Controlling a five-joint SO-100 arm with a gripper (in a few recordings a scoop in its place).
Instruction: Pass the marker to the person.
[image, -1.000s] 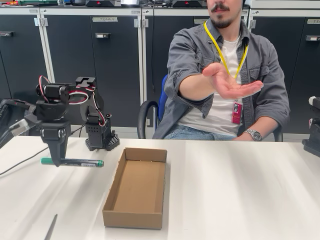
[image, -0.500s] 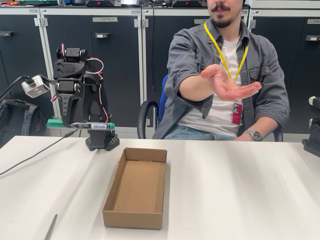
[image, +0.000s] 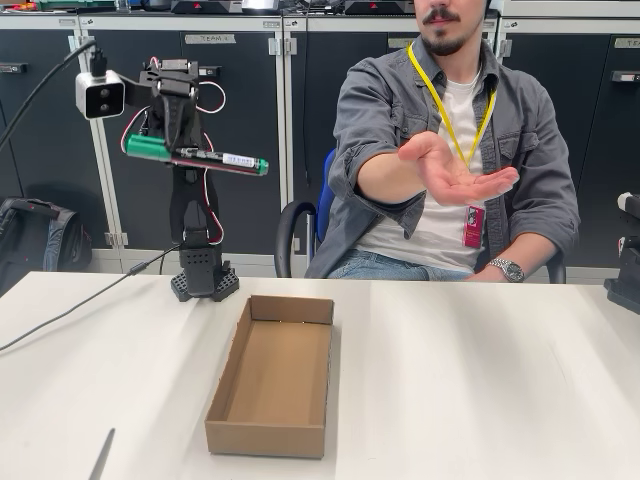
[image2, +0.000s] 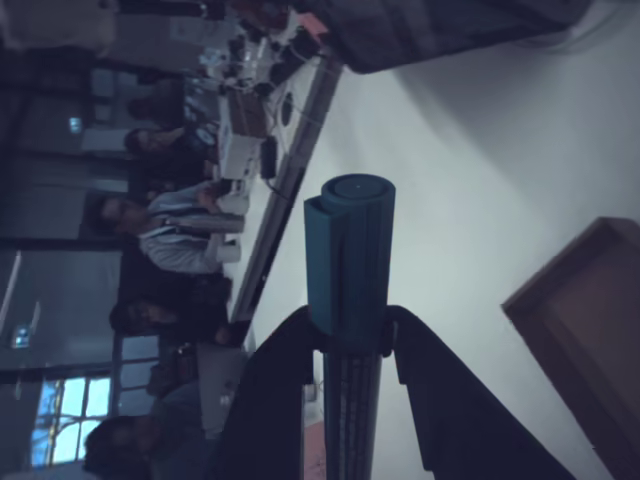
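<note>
At the moment inspected, the marker (image: 205, 155) was held well above the desk (image: 480, 380), lying roughly level with a slight downward tilt toward its right end in the fixed view. The tool (image: 178, 145) was clamped across the barrel close to the thicker green end on the left, leaving the labelled length and the smaller green tip projecting rightward, unsupported. In the wrist view, the two dark fingers (image2: 425, 370) pressed either side of the marker (image2: 348, 300) just below its ridged green cap, with no gap visible. The item was judged light and rigid; the barrel appeared smooth plastic and therefore liable to slip or pivot under an off-centre grip, the slight droop being consistent with that. No fragility concern was noted. The person (image: 450, 130) sat behind the desk with one hand (image: 455, 170) extended palm up, well apart from the marker and to its right, at about its height. The free labelled section was judged the sensible place for the hand to take hold, since the tool occupied the cap end. An open cardboard box (image: 272, 375) stood on the desk below and between the two. A thin grey stick (image: 101, 455) lay near the front left edge.
</note>
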